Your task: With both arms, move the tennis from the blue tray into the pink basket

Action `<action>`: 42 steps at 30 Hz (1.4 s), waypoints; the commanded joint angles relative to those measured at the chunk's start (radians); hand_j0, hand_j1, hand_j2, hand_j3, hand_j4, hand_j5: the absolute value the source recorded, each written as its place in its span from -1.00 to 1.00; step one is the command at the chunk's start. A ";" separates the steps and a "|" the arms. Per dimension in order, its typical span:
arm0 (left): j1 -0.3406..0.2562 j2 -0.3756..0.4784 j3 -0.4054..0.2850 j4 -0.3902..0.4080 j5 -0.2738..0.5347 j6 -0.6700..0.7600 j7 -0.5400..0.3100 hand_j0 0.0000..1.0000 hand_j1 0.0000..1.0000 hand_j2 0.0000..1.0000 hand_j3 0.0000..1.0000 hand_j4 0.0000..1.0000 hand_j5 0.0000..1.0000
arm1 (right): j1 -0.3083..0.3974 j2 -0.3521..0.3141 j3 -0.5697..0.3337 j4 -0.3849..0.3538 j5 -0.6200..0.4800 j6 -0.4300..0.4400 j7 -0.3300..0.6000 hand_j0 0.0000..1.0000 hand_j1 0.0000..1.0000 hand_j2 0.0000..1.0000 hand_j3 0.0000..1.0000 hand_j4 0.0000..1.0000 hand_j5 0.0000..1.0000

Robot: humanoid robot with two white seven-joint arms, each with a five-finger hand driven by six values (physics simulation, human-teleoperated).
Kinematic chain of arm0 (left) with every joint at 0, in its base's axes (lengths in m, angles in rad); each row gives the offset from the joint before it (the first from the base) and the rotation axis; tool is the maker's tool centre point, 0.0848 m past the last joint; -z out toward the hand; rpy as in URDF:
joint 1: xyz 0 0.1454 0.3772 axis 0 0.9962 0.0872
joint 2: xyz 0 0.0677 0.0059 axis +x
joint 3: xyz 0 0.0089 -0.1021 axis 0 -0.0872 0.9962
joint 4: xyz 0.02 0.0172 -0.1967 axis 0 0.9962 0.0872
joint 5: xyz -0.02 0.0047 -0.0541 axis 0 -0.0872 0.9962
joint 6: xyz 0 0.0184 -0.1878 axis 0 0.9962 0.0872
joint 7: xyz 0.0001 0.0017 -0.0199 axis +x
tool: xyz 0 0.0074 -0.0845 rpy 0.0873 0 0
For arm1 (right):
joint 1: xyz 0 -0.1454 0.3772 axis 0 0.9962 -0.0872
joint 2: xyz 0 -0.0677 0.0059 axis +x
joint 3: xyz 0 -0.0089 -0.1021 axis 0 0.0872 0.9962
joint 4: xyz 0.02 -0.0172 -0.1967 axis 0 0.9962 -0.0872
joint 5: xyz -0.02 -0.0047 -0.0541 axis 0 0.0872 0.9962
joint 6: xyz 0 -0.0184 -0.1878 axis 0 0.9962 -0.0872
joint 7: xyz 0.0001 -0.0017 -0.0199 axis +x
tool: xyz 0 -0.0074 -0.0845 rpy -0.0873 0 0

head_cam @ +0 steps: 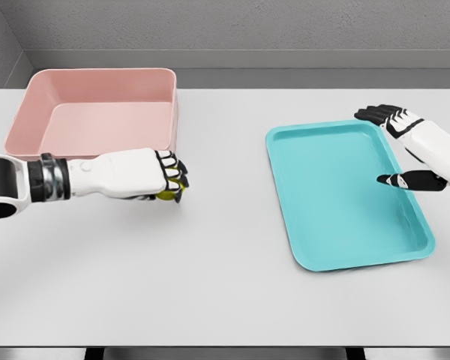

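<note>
A: What blocks the way into the pink basket (97,112)?
B: Only its near wall, just beyond the left hand (146,174); the basket is open on top.
A: And the middle of the desk (225,285)?
B: A wide bare lane runs between basket and blue tray (345,196).
A: The right side?
B: The right hand (405,142) hangs over the tray's far right rim.
</note>
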 commanded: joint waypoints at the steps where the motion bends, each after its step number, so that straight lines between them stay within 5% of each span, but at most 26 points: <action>1: -0.002 0.012 0.002 0.000 0.015 0.001 0.001 0.06 0.06 0.06 0.06 0.06 0.06 | 0.000 0.000 0.002 0.000 -0.008 0.003 -0.001 1.00 1.00 1.00 1.00 1.00 1.00; 17: -0.100 0.035 0.039 0.073 0.078 0.001 0.001 0.06 0.06 0.06 0.06 0.06 0.06 | 0.000 -0.001 0.000 0.000 -0.008 0.003 -0.001 1.00 1.00 1.00 1.00 1.00 1.00; 26: -0.144 0.032 0.099 0.296 0.107 0.001 0.001 0.08 0.08 0.08 0.08 0.08 0.08 | 0.000 -0.001 -0.001 0.003 -0.008 0.003 -0.001 1.00 1.00 1.00 1.00 1.00 1.00; 28: -0.173 0.030 0.105 0.377 0.107 0.001 0.004 0.29 0.29 0.29 0.29 0.29 0.29 | 0.000 -0.001 -0.001 0.003 -0.006 0.003 -0.001 1.00 1.00 1.00 1.00 1.00 1.00; 30: -0.170 0.021 0.128 0.403 0.108 0.001 0.012 1.00 1.00 1.00 1.00 1.00 1.00 | 0.000 -0.001 -0.001 0.003 -0.008 0.003 -0.001 1.00 1.00 1.00 1.00 1.00 1.00; 42: -0.146 0.084 0.128 0.399 0.154 0.001 0.012 1.00 1.00 1.00 1.00 1.00 1.00 | 0.000 -0.001 -0.001 0.006 -0.006 0.003 -0.001 1.00 1.00 1.00 1.00 1.00 1.00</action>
